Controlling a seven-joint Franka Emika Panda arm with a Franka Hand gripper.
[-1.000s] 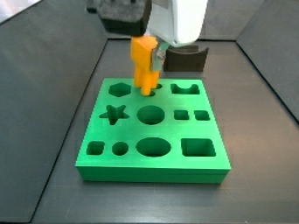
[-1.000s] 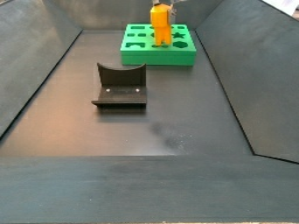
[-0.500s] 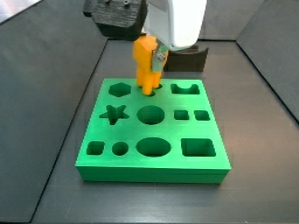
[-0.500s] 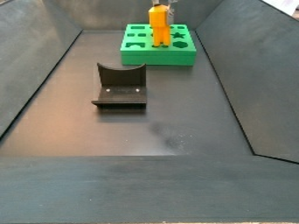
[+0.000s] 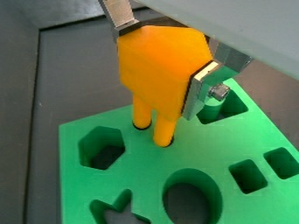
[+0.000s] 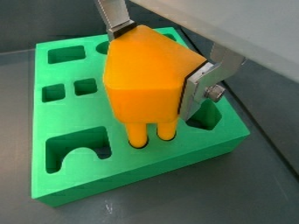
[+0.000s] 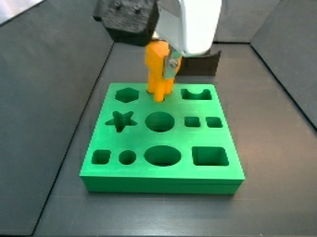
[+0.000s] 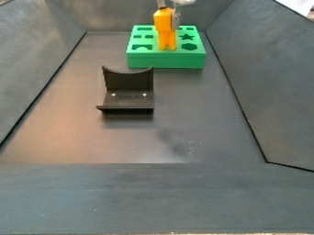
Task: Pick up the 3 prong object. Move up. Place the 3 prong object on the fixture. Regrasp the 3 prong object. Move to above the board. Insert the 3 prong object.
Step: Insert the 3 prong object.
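Wrist views: the gripper (image 5: 166,54) clamps one 2 prong object (image 6: 146,83) between two silver fingers (image 6: 212,77); prongs point down at the board (image 5: 263,140), tips at its small holes.
Side view, near: one gripper (image 7: 168,56) holding the orange piece upright — prong tips at the green slab's (image 7: 186,172) top, between the hexagon cutout (image 7: 125,93) and the notch cutout (image 7: 195,93).
Side view, far: one fixture (image 8: 125,92) on the floor, well apart from the board (image 8: 186,57) — the piece (image 8: 164,28) stands over the board.
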